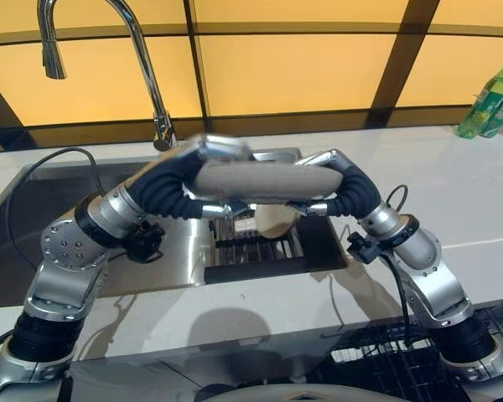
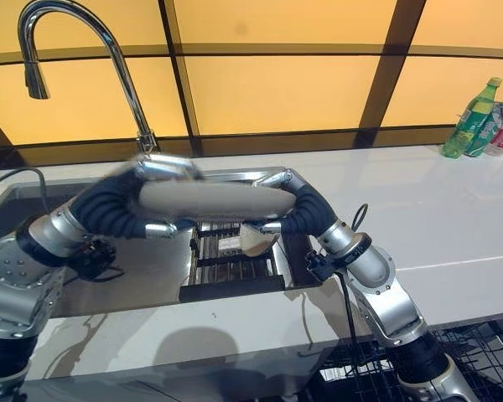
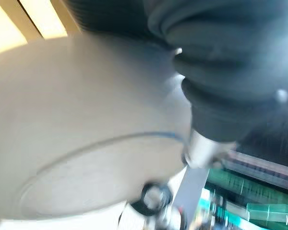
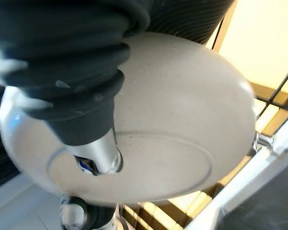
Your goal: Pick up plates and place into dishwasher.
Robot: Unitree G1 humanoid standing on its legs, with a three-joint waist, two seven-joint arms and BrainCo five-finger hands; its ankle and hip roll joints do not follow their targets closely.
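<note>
Plate (image 1: 264, 182) is held level above the sink (image 1: 163, 251), gripped between both hands: left hand (image 1: 203, 159) at its left edge, right hand (image 1: 325, 164) at its right. Long axis runs left to right. Finger positions can't be made out on either hand. Dishwasher rack (image 1: 402, 356) lies below, toward the right arm.

Both head eyes look down on the sink (image 1: 159, 251); both wrist cameras sit very close under the plate (image 4: 182, 124).
</note>
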